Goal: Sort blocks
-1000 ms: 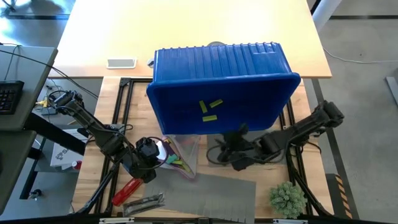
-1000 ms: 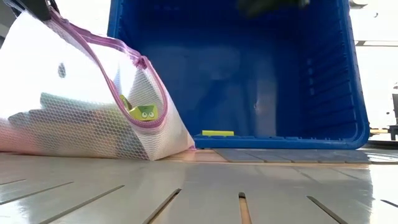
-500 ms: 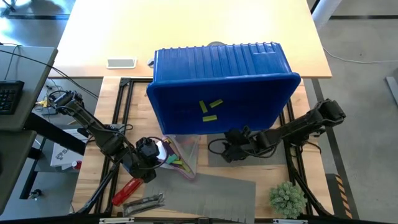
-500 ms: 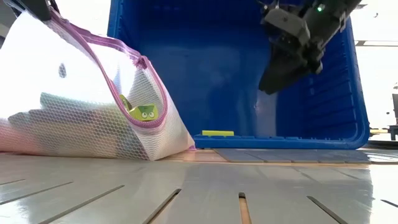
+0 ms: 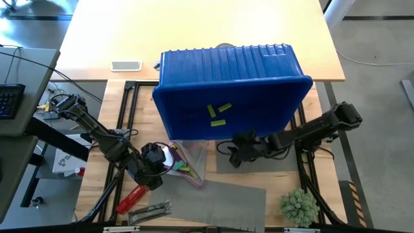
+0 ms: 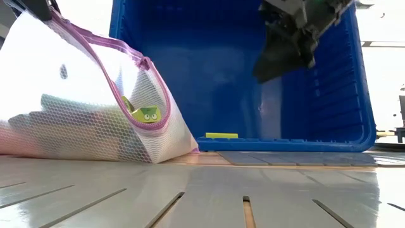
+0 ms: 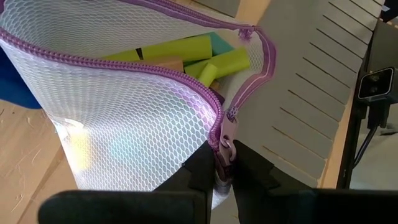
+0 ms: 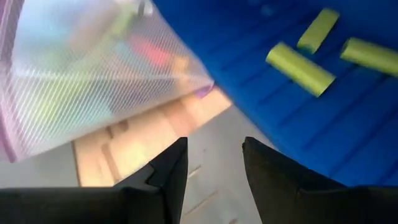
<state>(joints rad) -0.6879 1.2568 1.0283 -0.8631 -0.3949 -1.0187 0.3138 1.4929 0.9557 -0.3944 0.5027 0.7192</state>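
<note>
Left claw (image 7: 225, 163) clenched on mesh bag (image 7: 124, 137) zipper edge, holding mouth open; blocks (image 7: 205, 56) inside, three lime ones (image 5: 218, 114) in blue bin (image 5: 259, 71). Right claw (image 8: 214, 158) released, empty, between bin and bag. Next: reach into bin, grab one block.

A pale wooden desk (image 5: 194, 39) fills the far side, grey concrete floor (image 5: 375, 45) beyond its right edge. A dark side bench with a keyboard (image 5: 10, 100) stands at left.
</note>
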